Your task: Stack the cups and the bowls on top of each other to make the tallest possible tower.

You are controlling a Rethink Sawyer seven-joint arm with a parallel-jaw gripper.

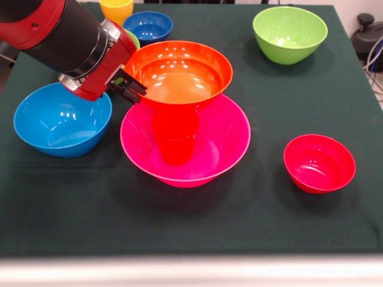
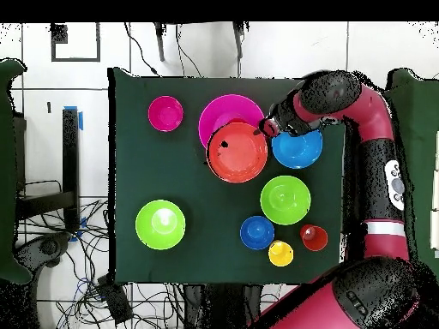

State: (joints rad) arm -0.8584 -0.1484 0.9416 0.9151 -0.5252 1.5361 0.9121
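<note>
Tool (image 1: pixel 133 89) clamped on the orange bowl's (image 1: pixel 179 75) rim, steadying it atop the upright red cup (image 1: pixel 175 139) inside the pink bowl (image 1: pixel 230 140), mid-counter (image 1: pixel 251 221). Probably checking balance before release; light blue bowl (image 1: pixel 60 122) alongside, likely next.

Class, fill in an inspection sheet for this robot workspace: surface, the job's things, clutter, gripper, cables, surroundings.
Surface: dark green cloth-covered table.
Job's things: glossy orange plastic bowl sits on a red plastic cup standing inside the wide pink plastic bowl. Loose on the cloth: light blue bowl, small red bowl, lime green bowl, second lime green bowl, small dark blue bowl, yellow cup, second red cup.
Clutter: nothing seen.
Gripper: black gripper at the orange bowl's rim; closed.
Cables: tangled black cables on the floor.
Surroundings: white tiled floor.
</note>
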